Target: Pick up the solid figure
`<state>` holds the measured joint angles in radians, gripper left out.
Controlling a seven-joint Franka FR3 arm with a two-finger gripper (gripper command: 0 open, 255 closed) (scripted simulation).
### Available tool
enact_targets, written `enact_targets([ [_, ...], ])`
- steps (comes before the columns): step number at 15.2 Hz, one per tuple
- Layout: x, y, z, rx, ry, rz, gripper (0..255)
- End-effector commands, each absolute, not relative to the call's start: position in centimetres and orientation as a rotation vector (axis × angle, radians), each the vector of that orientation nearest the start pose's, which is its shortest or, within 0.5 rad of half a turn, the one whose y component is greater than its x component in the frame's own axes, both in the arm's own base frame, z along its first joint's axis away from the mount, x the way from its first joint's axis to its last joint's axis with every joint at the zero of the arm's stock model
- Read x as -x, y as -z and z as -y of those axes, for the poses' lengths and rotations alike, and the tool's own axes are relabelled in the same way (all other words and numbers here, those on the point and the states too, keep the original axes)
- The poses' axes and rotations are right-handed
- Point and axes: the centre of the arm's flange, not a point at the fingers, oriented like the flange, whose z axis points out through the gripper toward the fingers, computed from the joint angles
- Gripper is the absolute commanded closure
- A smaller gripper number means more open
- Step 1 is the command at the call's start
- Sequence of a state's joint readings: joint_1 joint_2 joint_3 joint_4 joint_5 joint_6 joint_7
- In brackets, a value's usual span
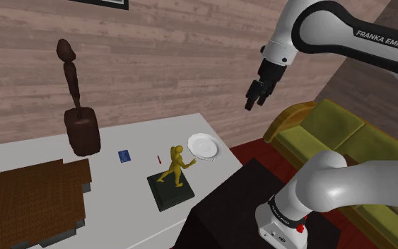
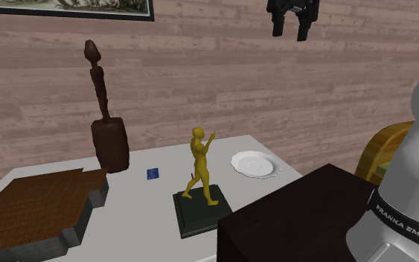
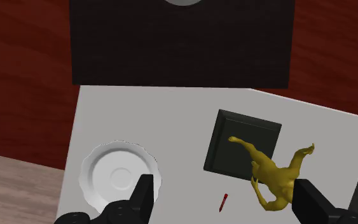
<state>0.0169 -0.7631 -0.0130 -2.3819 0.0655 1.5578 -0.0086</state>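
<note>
While the yellow figure (image 1: 175, 164) stands upright on its dark base (image 1: 170, 192) at the tabletop's (image 1: 119, 194) stand-side edge, just short of the white plate (image 1: 203, 146), your gripper (image 2: 289, 30) hangs high above. It points down with its fingers wide apart and empty, likely poised for a top-down descent.

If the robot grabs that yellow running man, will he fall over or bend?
He probably won't bend: the yellow figure looks like one hard, stiff piece. It stands on a wide, flat dark base, so a small nudge likely won't tip it. The thin arms and legs may be awkward to pinch.
</note>
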Motion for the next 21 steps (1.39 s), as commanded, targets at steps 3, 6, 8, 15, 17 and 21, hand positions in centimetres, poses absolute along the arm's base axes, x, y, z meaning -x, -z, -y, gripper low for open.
enact_targets([
  [3,-31.1,-55.1,-2.6,3.082,-0.056,0.016,0],
  [6,-31.3,-52.1,-5.5,3.106,0.002,0.005,0],
  [8,-31.5,-50.1,-7.3,3.121,0.041,-0.003,0],
  [15,-32.7,-42.9,-13.5,3.17,0.179,-0.03,0],
  [17,-33.2,-40.9,-15.2,3.182,0.22,-0.038,0],
  [21,-34.3,-36.6,-18.5,3.206,0.302,-0.054,0],
])
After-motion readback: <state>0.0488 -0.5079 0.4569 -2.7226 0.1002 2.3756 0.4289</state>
